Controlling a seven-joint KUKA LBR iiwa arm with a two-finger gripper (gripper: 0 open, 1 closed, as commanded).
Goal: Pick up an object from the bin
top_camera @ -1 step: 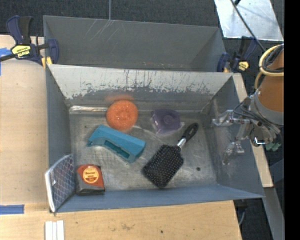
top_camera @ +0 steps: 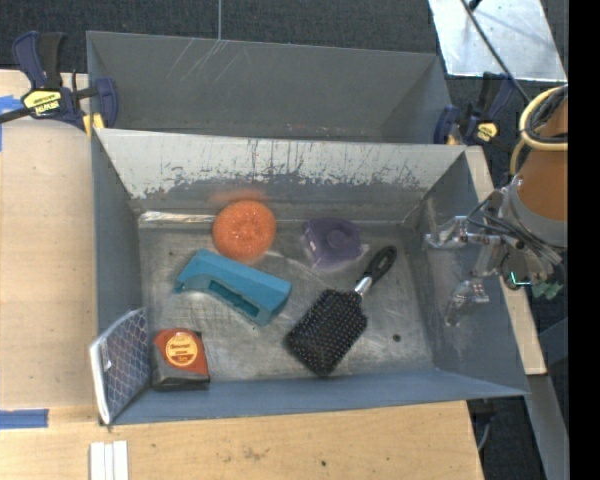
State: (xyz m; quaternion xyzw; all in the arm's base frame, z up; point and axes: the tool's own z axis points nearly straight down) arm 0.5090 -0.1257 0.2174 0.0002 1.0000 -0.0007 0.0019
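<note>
While the claw (top_camera: pixel 467 268) hangs by the bin (top_camera: pixel 280 168) right wall, its grip unreadable, nothing is lifted yet.

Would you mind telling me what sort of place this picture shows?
Probably a robotics lab's grasping test station: a grey metal bin holds unrelated household things, such as a blue stapler, a black hairbrush and an orange ball, and a robot arm's gripper hangs by its right wall.

The bin (top_camera: pixel 280 173) holds an orange ball (top_camera: pixel 245 228), purple lump (top_camera: pixel 330 241), blue stapler (top_camera: pixel 232 286), black hairbrush (top_camera: pixel 328 328), tape measure (top_camera: pixel 180 354) and mesh sheet (top_camera: pixel 121 360).
</note>
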